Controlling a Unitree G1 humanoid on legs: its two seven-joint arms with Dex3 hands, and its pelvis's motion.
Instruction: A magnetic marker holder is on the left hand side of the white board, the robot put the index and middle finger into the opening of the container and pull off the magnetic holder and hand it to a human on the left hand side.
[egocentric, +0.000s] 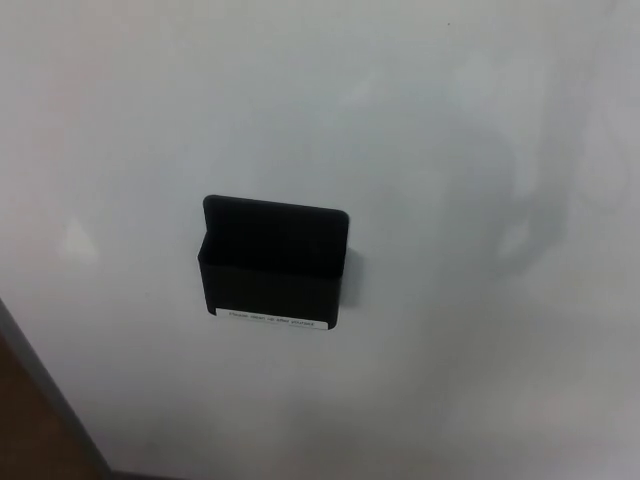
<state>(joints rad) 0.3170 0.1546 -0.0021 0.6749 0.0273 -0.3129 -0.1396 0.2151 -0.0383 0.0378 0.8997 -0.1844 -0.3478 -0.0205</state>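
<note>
A black magnetic marker holder (272, 265) sticks to the whiteboard (450, 150), a little left of the picture's middle. Its back plate rises above an open-topped pocket, and a thin white label (272, 320) runs along its lower front edge. The pocket's inside is dark, so I cannot tell whether it holds anything. Neither of my hands nor any arm shows in the head view. No person is in view.
The whiteboard fills nearly the whole view. Its grey frame edge (45, 385) runs diagonally across the lower left corner, with a brown surface (20, 430) beyond it. A faint shadow lies on the board at the right.
</note>
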